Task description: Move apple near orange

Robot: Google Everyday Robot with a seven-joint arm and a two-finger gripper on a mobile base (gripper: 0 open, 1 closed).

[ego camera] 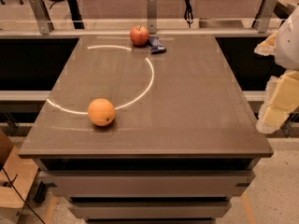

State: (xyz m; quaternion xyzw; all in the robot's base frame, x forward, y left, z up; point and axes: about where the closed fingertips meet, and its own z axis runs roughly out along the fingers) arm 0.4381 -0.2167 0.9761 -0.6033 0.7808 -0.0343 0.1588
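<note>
The red apple (pixel 139 35) sits at the far edge of the brown table (pixel 187 106), near the middle of that edge. The orange (pixel 101 112) sits on the front left part of the table, well apart from the apple. My gripper (pixel 276 101) hangs at the right edge of the view, beyond the table's right side and off its surface, far from both fruits. It holds nothing that I can see.
A small dark blue packet (pixel 156 45) lies right next to the apple on its right. A bright curved light reflection (pixel 140 90) crosses the tabletop. A rail with metal posts (pixel 152 10) runs behind the table.
</note>
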